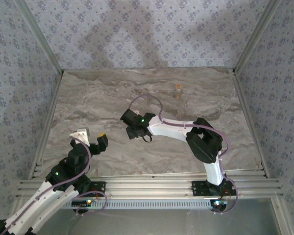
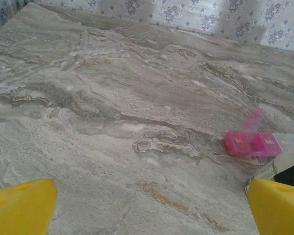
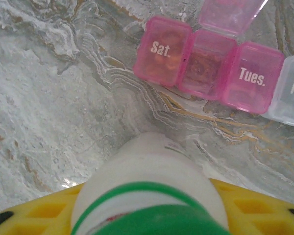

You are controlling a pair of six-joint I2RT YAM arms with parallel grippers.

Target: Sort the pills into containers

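Currently, sorting looks partway. Left gripper (image 1: 92, 137): one, jaws spread wide and empty, pill case (image 2: 252, 142) ahead to its right. Right gripper (image 3: 152, 210): one, closing around the white bottle (image 3: 147, 166), one, green-capped. Just ahead of it, the pill case: four compartments seen, one lid up, brownish contents. Amber vial (image 1: 178, 90): one, far beyond, filling unconfirmed.
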